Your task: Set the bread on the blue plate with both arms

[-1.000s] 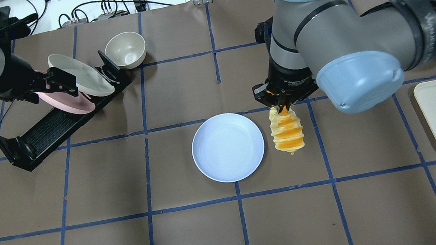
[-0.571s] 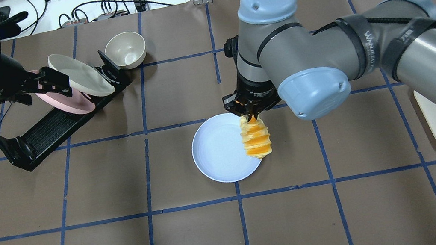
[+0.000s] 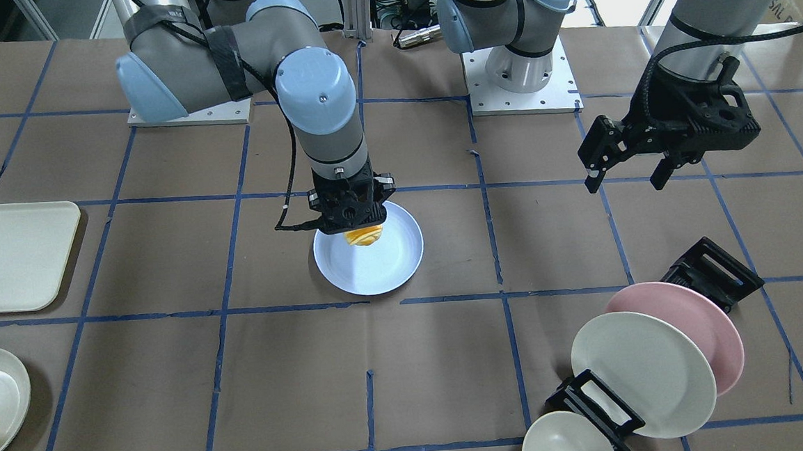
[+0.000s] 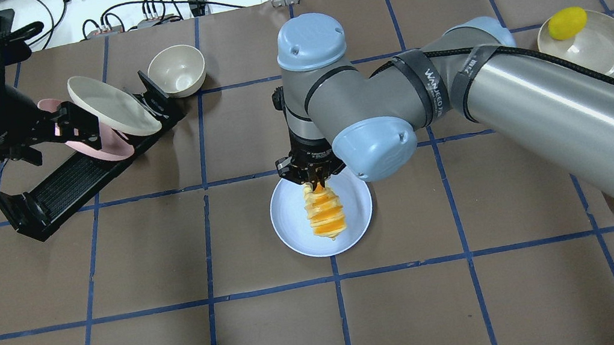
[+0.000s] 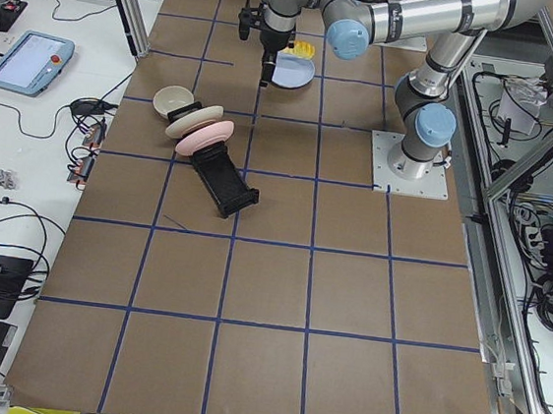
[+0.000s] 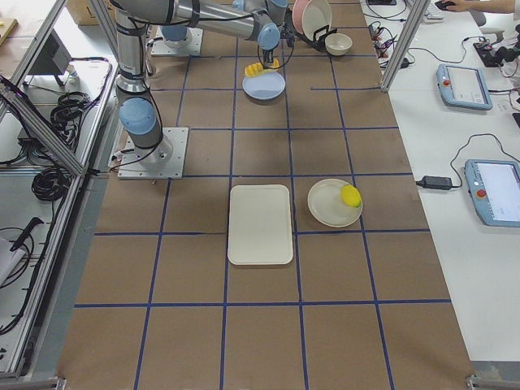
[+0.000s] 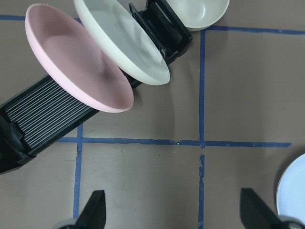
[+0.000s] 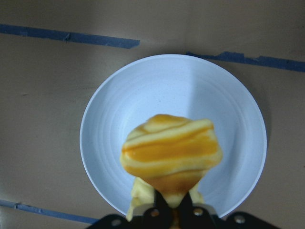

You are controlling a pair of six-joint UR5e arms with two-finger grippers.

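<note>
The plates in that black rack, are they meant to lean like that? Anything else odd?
The cream plate and pink plate lean steeply in the black rack, one overlapping the other, but neither looks fallen or broken. The bread dangles by one end from the right gripper over the blue plate. Nothing spilled.

Pink plate [image 3: 698, 310], white plate [image 3: 644, 372] (both tilted)

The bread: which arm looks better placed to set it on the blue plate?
Right. The right end effector holds the bread above the blue plate; the left end effector hovers open, away by the plate rack.
</note>
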